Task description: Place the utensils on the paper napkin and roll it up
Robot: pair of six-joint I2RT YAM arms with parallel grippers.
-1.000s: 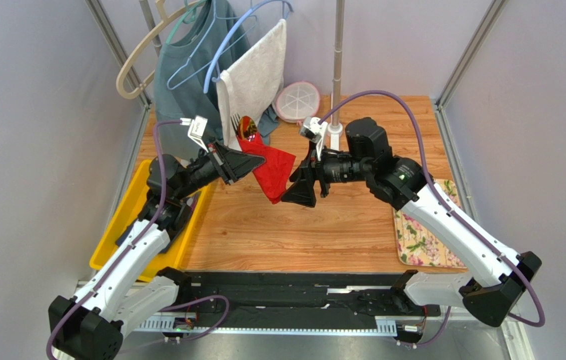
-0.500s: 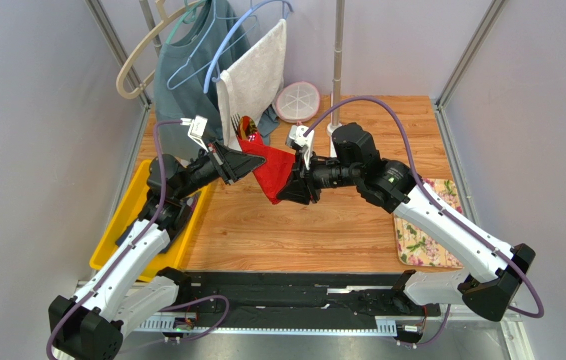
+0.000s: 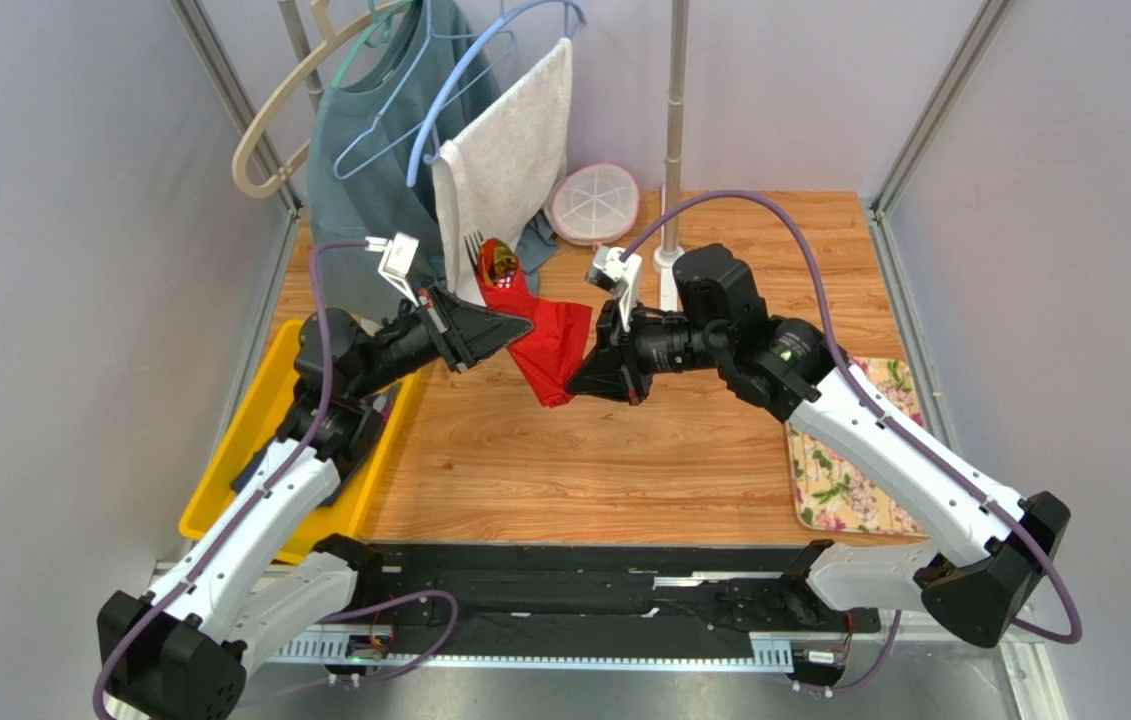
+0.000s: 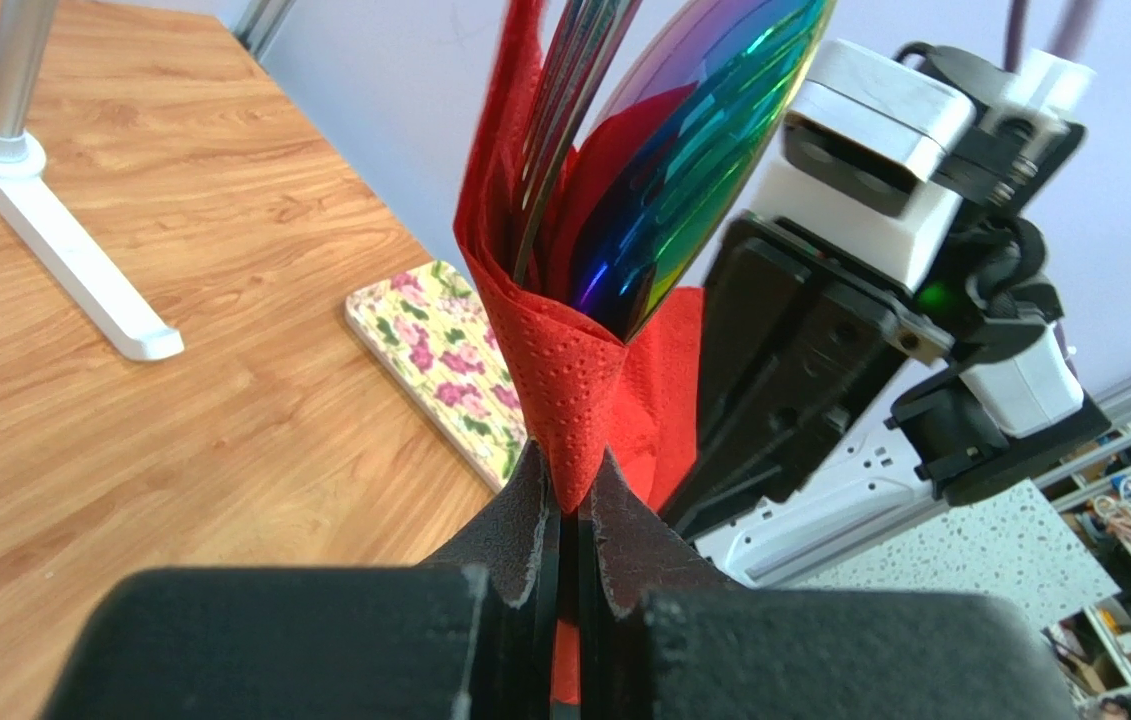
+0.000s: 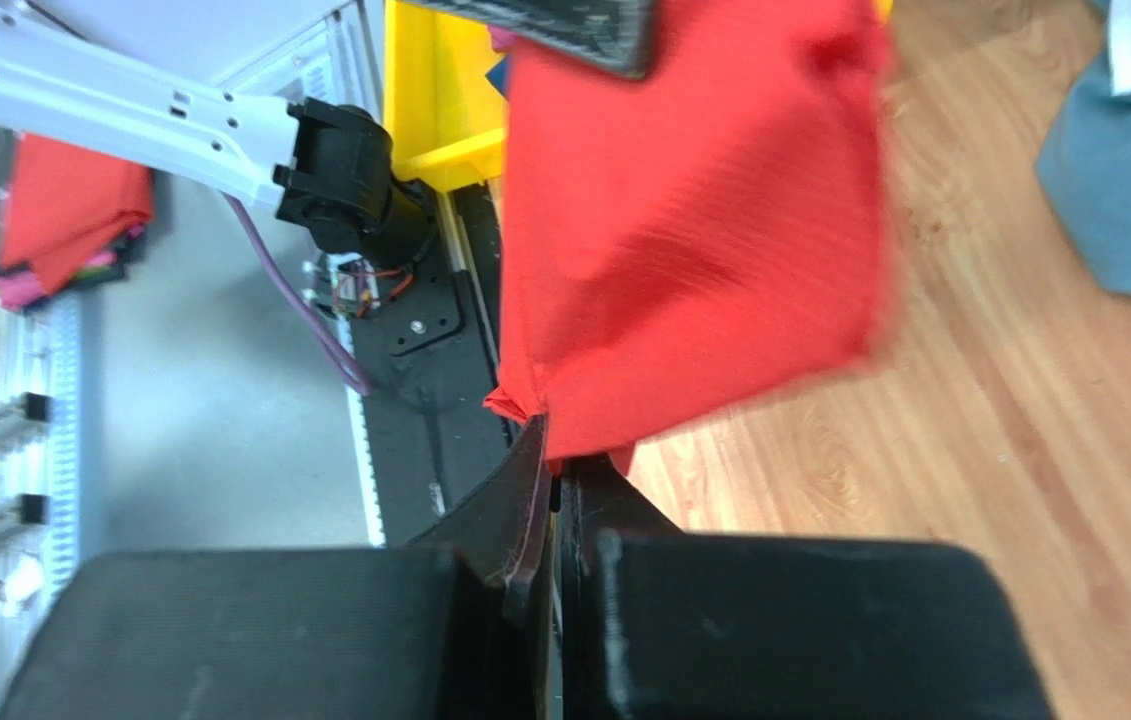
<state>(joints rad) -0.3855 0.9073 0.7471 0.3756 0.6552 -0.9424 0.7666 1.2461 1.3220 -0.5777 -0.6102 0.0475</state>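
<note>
The red paper napkin [image 3: 549,348] hangs in the air above the table, wrapped loosely around the utensils [image 3: 486,258]. Their shiny, iridescent spoon head [image 4: 691,150] and fork tines [image 4: 574,75] stick out of the napkin's [image 4: 574,368] upper end. My left gripper [image 3: 508,333] is shut on the napkin around the utensils' handles, and its tips [image 4: 571,488] squeeze the paper. My right gripper [image 3: 583,386] is shut on the napkin's lower corner; in the right wrist view the red sheet [image 5: 691,225] runs straight into that gripper [image 5: 559,458].
A yellow bin [image 3: 248,435] stands at the left table edge and a floral cloth [image 3: 842,480] lies at the right. A rack with hangers, a teal shirt [image 3: 376,150] and a white towel [image 3: 511,150] fills the back left. A round white lid [image 3: 594,203] and a pole's base [image 3: 664,258] are behind the grippers.
My right gripper has shut on the napkin's lower corner. The left gripper has held the napkin and utensils still.
</note>
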